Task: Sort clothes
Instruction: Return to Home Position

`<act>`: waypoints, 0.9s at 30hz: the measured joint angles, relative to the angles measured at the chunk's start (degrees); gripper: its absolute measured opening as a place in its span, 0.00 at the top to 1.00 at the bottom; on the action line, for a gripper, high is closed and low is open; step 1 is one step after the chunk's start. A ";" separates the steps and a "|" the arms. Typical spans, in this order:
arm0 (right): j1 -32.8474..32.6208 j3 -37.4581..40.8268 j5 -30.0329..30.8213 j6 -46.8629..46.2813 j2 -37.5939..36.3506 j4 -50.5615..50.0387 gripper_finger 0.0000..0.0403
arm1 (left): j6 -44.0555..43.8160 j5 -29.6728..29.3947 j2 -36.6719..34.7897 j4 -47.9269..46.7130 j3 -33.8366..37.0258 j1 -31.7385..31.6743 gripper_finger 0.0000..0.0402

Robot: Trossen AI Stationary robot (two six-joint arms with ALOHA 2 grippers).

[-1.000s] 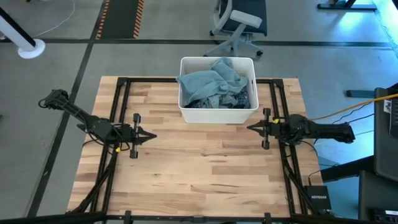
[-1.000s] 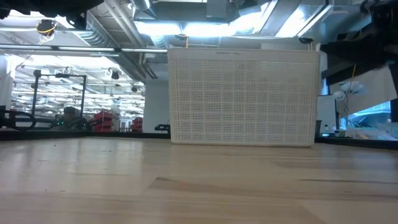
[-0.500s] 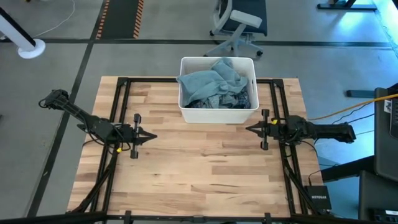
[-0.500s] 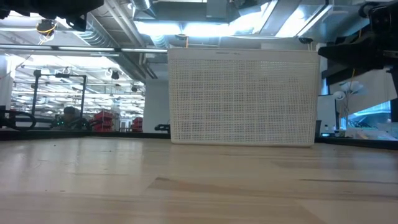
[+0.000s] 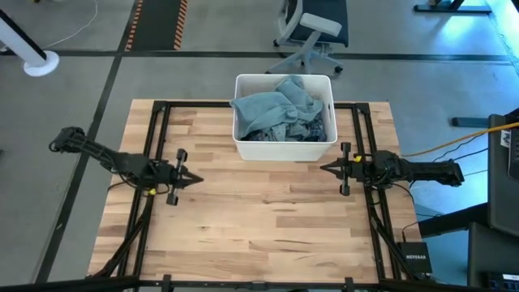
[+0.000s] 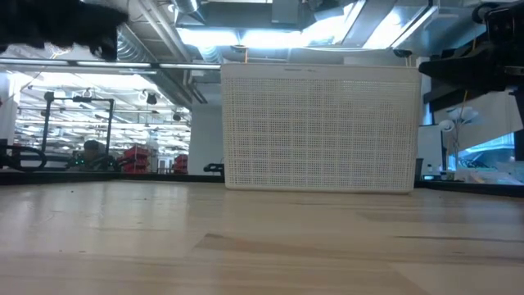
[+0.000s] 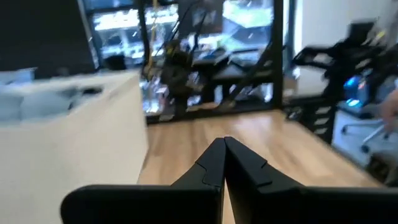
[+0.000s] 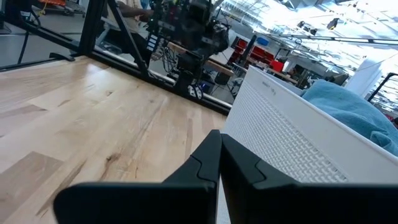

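Note:
The clothes (image 5: 280, 113), a heap of light blue-grey and darker fabric, lie inside the white bin (image 5: 243, 146) at the table's far middle; a blue-grey piece (image 8: 354, 106) tops its rim. My left gripper (image 5: 199, 178) hangs shut over the table's left side, pointing level toward the right, empty. My right gripper (image 5: 323, 168) hangs shut over the right side, pointing left, near the bin's near right corner, empty. Both sets of fingertips meet in the wrist views (image 7: 224, 146) (image 8: 219, 140).
A black frame of rails (image 5: 158, 146) runs along the table's left and right sides and far edge. Bare wood (image 5: 268, 219) spreads between the arms and toward the near edge. An office chair (image 5: 312, 32) stands on the floor beyond the table.
My left arm has swung a little: its elbow has sunk and moved toward the near edge, and the gripper has dipped slightly and turned more toward the near right. The right arm has kept still.

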State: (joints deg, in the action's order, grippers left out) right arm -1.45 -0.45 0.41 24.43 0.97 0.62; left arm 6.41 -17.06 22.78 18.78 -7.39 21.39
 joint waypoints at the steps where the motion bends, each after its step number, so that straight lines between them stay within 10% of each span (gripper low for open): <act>1: -0.02 0.00 0.01 0.00 0.00 0.00 0.96 | -0.08 -0.02 -0.72 -0.42 0.84 -1.18 1.00; 27: -0.01 0.02 -0.01 -0.07 0.02 -0.01 0.96 | -5.62 -0.04 -21.69 -14.85 6.81 -19.77 1.00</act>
State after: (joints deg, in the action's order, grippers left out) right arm -1.46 -0.43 0.40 24.36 0.99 0.61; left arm 0.79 -17.10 1.09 3.93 -0.58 1.63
